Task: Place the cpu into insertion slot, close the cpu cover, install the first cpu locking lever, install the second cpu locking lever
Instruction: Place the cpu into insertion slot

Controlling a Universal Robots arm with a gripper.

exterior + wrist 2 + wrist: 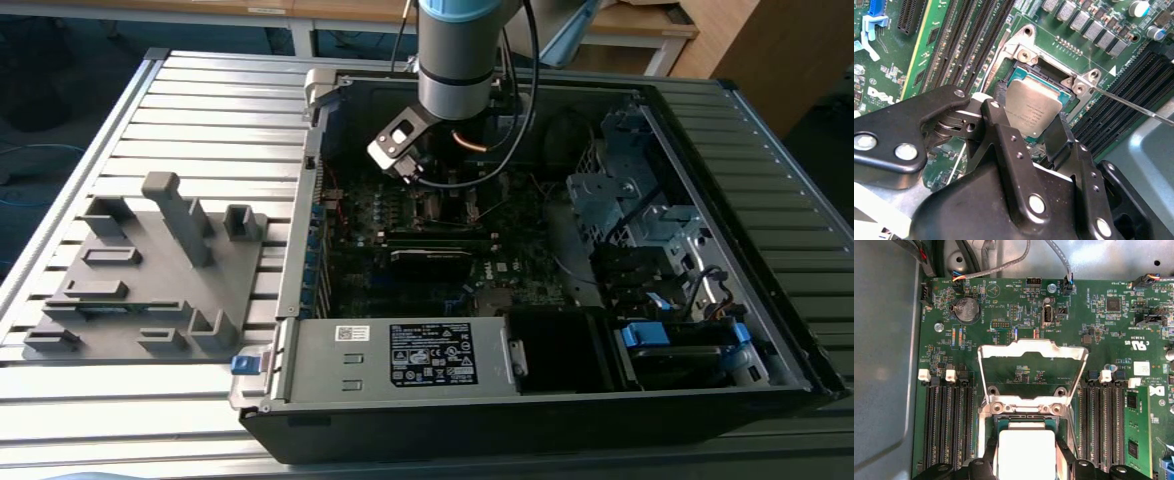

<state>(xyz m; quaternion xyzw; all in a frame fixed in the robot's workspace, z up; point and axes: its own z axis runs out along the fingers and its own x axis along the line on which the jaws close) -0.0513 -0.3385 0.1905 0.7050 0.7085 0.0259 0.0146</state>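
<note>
In the exterior view the arm [461, 60] reaches straight down into an open computer case [534, 432] that lies on its side on the slatted metal bench [200, 100]. A labelled grey power supply box [400, 355] sits along the near wall of the case, and a grey fixture tray [147, 280] lies on the bench to the exterior view's left.

In the second wrist view the gripper [1029, 117] has its black fingers [999, 125] closed in on the cpu [1031, 107], one against each of two opposite edges, so the gap between them is just the chip's width. The chip's dull silver top faces up. It is directly over the insertion slot [1041, 75], whose dark inside and teal edge show past the chip's far side (whether it is fully seated or just above the socket I cannot tell). A thin metal rod [1134, 105] slants away from the socket's silvery corner.

In the first wrist view the cpu [1026, 445] appears bright between the same fingers [989, 462], with the slot [1026, 420] just beyond it. The cpu cover [1032, 349] is swung up and open on its hinge at the socket's far edge, green board visible through its window. Long black memory slots [949, 425] flank the socket on both sides.
</note>
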